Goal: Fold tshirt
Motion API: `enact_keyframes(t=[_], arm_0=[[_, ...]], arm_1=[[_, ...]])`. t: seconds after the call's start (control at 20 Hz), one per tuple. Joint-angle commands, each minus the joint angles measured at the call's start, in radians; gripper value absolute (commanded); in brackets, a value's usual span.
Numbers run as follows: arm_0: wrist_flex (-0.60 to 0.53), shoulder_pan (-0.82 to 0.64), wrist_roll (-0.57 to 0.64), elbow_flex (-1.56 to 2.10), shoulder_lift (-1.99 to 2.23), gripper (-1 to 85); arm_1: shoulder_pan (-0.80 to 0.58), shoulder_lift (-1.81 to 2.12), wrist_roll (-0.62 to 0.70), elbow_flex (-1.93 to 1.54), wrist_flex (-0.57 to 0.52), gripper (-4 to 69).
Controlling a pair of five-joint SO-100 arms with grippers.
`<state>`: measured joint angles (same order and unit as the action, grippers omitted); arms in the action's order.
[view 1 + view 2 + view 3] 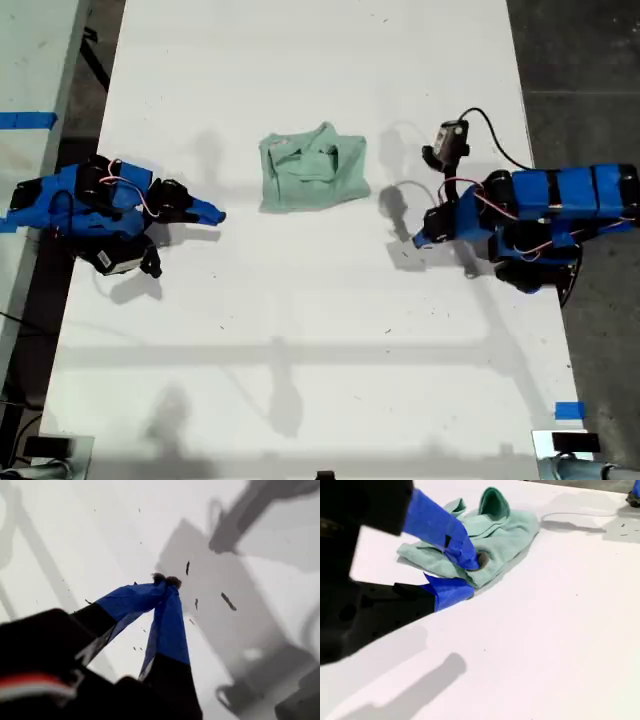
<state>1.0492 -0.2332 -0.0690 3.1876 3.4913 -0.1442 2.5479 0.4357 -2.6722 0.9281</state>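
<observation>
Exterior view: crumpled soft tshirt (313, 171) squarish; my first gripper (166, 581) pinched empty, second gripper (470, 575) seemingly parted

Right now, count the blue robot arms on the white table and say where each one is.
2. One blue robot arm sits at the exterior view's left edge of the white table; the other blue robot arm sits at its right edge. None seem hidden.

Tshirt (314, 168) on table (320, 330), between arms.
</observation>
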Motion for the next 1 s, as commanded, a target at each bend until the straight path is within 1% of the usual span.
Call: enact_keyframes(t=[0.0,0.05,0.1,0.15,0.2,0.25,0.3,0.45,0.5,0.95], arm_0=[[0.002,0.092,-0.011,0.003,0.107,5.5],[0.002,0.110,-0.011,0.003,0.107,5.5],[0.002,0.123,-0.011,0.003,0.107,5.5],[0.002,0.129,-0.011,0.003,0.107,5.5],[0.002,0.130,-0.011,0.003,0.107,5.5],[0.002,0.130,-0.011,0.003,0.107,5.6],[0.002,0.129,-0.011,0.003,0.107,5.6],[0.002,0.127,-0.011,0.003,0.107,5.7],[0.002,0.126,-0.011,0.003,0.107,5.7],[0.002,0.126,-0.011,0.003,0.107,5.7]], arm_1=[[0.051,0.265,-0.199,-0.158,0.054,-1.8],[0.060,0.373,-0.299,-0.229,0.091,-1.9],[0.066,0.514,-0.402,-0.305,0.150,-1.9],[0.069,0.716,-0.494,-0.393,0.233,-1.9],[0.084,0.894,-0.419,-0.407,0.301,-0.5],[0.061,0.934,-0.353,-0.400,0.316,-0.5],[0.035,0.919,-0.258,-0.400,0.319,0.3],[-0.023,0.934,0.391,-0.396,0.328,1.5],[-0.020,0.934,0.376,-0.393,0.334,0.8],[-0.020,0.934,0.374,-0.393,0.334,0.8]])
